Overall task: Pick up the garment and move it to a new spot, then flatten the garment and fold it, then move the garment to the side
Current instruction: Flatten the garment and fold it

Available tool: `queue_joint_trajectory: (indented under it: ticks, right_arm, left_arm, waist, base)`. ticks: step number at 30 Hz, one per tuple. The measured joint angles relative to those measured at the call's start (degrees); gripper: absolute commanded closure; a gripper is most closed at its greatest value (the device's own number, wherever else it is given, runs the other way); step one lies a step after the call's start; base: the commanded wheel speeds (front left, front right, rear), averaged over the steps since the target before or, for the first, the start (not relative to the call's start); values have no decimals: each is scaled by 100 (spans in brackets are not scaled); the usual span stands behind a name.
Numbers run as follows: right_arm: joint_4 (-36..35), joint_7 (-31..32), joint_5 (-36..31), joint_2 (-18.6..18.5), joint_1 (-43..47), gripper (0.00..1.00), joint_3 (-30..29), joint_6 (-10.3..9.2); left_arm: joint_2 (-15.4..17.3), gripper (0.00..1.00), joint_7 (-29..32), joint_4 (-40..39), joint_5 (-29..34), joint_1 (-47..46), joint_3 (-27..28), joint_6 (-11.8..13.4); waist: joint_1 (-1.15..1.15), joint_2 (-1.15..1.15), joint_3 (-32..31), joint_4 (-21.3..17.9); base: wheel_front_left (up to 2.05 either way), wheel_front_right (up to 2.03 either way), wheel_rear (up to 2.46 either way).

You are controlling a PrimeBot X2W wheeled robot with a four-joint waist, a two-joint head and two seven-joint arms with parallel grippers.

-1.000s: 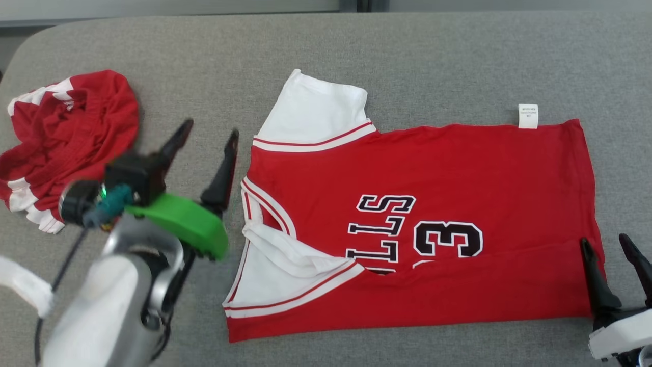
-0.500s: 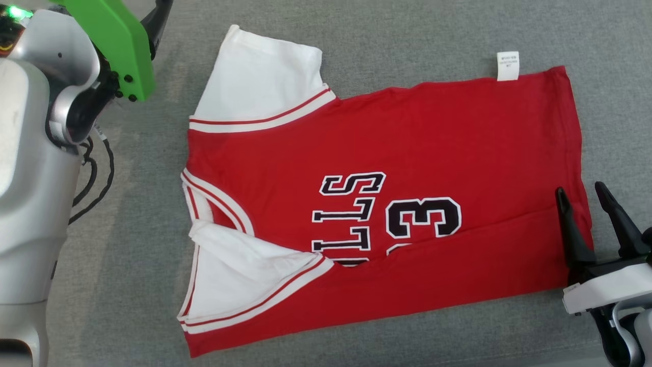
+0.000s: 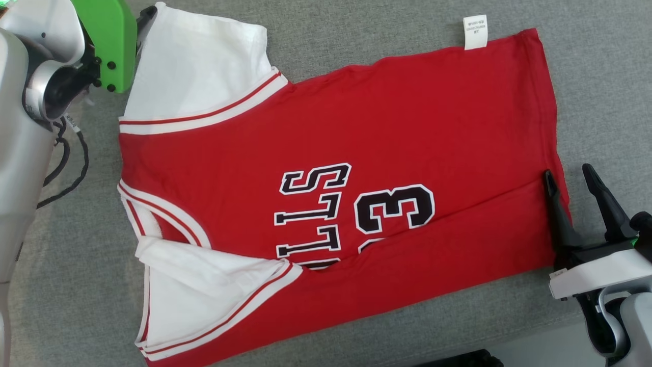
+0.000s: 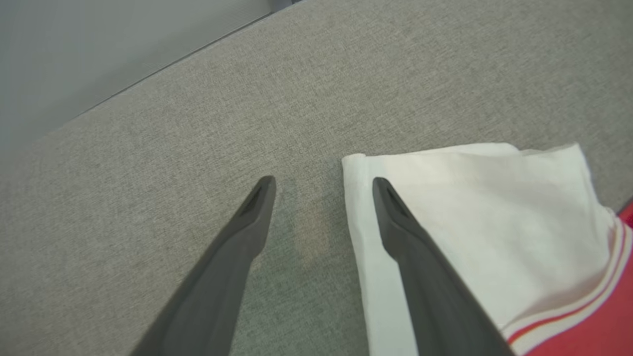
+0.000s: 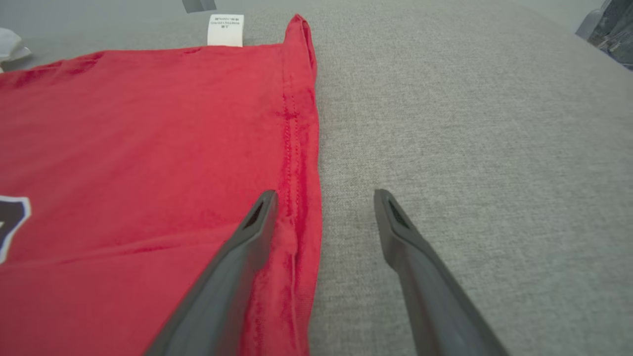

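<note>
While the garment (image 3: 356,117) lies spread on the grey fabric surface (image 3: 601,76), you have a gripper at each end of it and nothing is held. Its collar end points to the robot's left and its hem (image 5: 296,148) to the robot's right. The near long edge is folded up over the front, so it covers the bottom of the black lettering beside the number 3 (image 3: 395,208).

The far sleeve (image 3: 198,61) lies flat and white at the upper left of the head view. The near sleeve (image 3: 204,285) is creased and folded in over the chest. A small white tag (image 3: 474,31) sticks out from the far edge, close to the hem corner.

Your left gripper (image 4: 321,185) has its jaws wide. It straddles the outer edge of the far sleeve, with one finger over the white cloth and the other over bare grey surface. You cannot tell from these views whether the tips touch down. A green plate (image 3: 107,41) on that wrist hides most of the fingers in the head view, and a black cable (image 3: 66,168) hangs beside the arm.

Your right gripper (image 3: 568,173) also has its jaws wide. It straddles the hem near the folded edge, with one finger above red fabric and the other above bare surface just beside it.
</note>
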Motion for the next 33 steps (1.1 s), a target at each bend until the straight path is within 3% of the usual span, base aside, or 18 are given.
queue_joint_trajectory:
  ticks: [17, 19, 21, 22, 23, 33]
  right_arm:
    - [15, -1, -90, 65, -87, 0, 9, 0]
    - [26, -1, -88, 64, -94, 0, 14, 0]
    - [35, -1, -87, 65, -114, 0, 30, 0]
    - [37, -2, -87, 65, -119, 0, 36, 0]
    - [44, -2, -87, 67, -125, 0, 45, 0]
    - [12, -1, 38, -169, -556, 0, 370, 0]
  left_arm:
    - [281, 0, -194, 238, -69, -239, -538, 0]
    - [297, 12, -194, 264, -69, -279, -578, 0]
    - [300, 56, -213, 290, -69, -316, -608, -8]
    - [300, 87, -215, 301, -69, -328, -621, -9]
    - [304, 100, -242, 313, -69, -343, -641, -9]
    - [348, 100, -417, 337, -191, -339, -881, -10]
  waist:
    - [0, 0, 238, -249]
    - [0, 0, 259, -272]
    - [0, 0, 278, -300]
    - [0, 0, 286, -310]
    - [0, 0, 294, -323]
    - [0, 0, 114, -314]
  base:
    - [0, 0, 0]
    - [0, 0, 0]
    - [0, 0, 0]
    - [0, 0, 0]
    - [0, 0, 0]
    - [0, 0, 0]
